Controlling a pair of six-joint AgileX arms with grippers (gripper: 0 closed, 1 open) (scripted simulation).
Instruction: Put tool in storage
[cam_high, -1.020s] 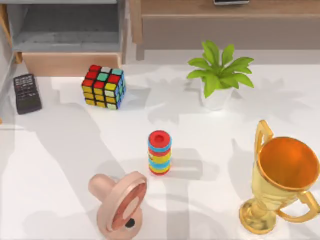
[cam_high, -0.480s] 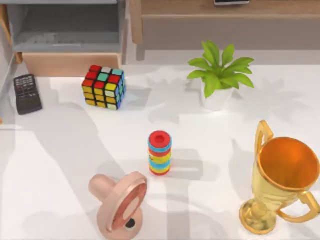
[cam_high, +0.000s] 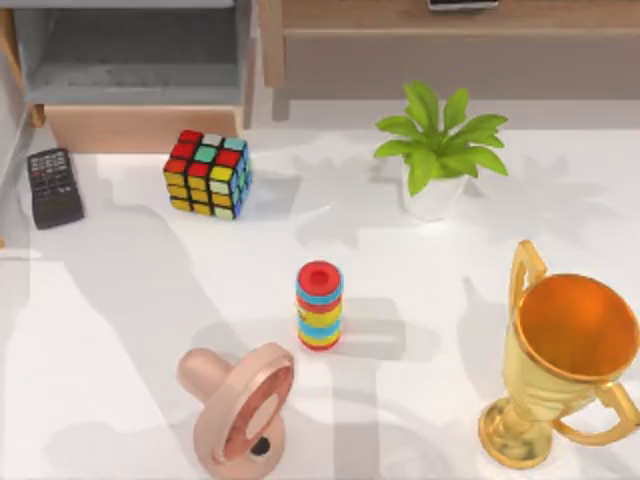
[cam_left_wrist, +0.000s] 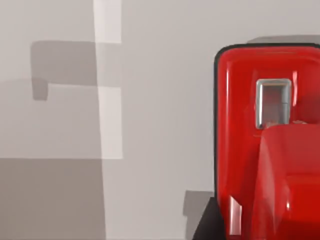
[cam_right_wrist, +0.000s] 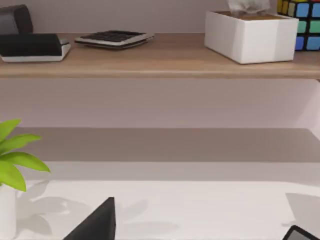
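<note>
The red stapler (cam_left_wrist: 265, 150) loomed close under the left wrist camera, over grey; the left hand's grip couldn't be told.

White table (cam_high: 120, 330): cube (cam_high: 208, 173), remote (cam_high: 53, 187), plant (cam_high: 438, 150), trophy (cam_high: 560, 365).

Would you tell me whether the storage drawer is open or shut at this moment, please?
Open: in the top view the drawer is pulled out, its grey inside exposed behind the tan front panel.
</note>
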